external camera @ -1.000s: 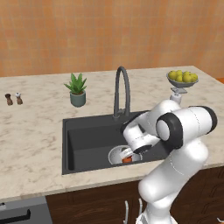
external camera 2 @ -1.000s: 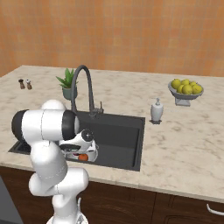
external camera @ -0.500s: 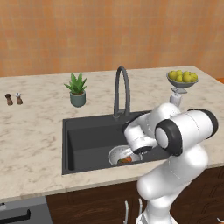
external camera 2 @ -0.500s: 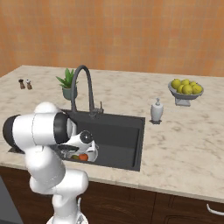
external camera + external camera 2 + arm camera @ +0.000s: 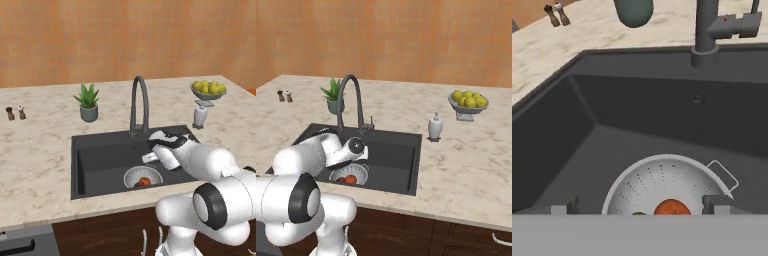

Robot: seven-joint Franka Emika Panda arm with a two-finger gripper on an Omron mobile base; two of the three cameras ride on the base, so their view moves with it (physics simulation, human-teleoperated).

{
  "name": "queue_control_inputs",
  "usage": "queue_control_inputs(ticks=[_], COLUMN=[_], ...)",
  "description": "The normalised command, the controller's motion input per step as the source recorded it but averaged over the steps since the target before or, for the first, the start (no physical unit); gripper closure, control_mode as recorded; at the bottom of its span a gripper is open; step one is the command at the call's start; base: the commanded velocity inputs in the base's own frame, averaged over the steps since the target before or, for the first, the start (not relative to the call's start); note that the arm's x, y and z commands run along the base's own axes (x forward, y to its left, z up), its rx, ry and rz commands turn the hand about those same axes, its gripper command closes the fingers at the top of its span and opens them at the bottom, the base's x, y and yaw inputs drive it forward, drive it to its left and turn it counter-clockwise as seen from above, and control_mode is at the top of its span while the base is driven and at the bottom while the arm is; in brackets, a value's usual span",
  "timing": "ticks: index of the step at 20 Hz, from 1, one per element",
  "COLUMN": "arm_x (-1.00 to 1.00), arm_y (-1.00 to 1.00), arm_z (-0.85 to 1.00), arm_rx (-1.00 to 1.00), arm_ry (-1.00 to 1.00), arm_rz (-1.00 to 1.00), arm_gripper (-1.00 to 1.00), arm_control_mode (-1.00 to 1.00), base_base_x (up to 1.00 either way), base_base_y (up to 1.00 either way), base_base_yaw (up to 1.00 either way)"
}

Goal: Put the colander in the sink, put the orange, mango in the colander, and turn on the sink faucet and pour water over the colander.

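a pale marbled counter w/ an orange-brown wall behind is seen, a dark sink set into it. the claw is held high in the sink near rim level, well above the colander; its fingertips are spread wide apart w/ nothing between them. in the colander, which sits on the sink floor near the front wall, the orange is seen, plus a greenish bit at the hand view's lower edge that can't be made out. behind the claw the sink faucet is arched over the basin from the back rim. a soap dispenser is placed right of the sink, a footed fruit bowl further right. a potted plant is stood left of the faucet, w/ two small shakers far left.
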Motion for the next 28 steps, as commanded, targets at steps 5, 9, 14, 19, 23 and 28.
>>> queue_control_inputs(ticks=[5, 9, 14, 19, 23, 28], arm_x=[0.07, 0.00, 0.23, 0.62, 0.70, 0.44], arm_y=[-0.72, -0.64, -0.23, 0.00, 0.01, 0.14], arm_z=[0.78, 0.41, 0.24, 0.01, 0.00, 0.00], arm_rx=[0.08, 0.02, 0.14, 0.14, 0.09, 0.10], arm_ry=[0.05, 0.06, 0.03, 0.00, 0.00, 0.00], arm_rz=[0.00, 0.00, -0.10, -0.18, -0.20, -0.15], arm_gripper=[-1.00, -1.00, -1.00, -1.00, -1.00, -1.00], arm_control_mode=[-1.00, -1.00, -1.00, -1.00, -1.00, -1.00], base_base_x=[0.00, 0.00, 0.00, 0.00, 0.00, 0.00], base_base_y=[0.00, 0.00, 0.00, 0.00, 0.00, 0.00], base_base_yaw=[0.00, 0.00, 0.00, 0.00, 0.00, 0.00])
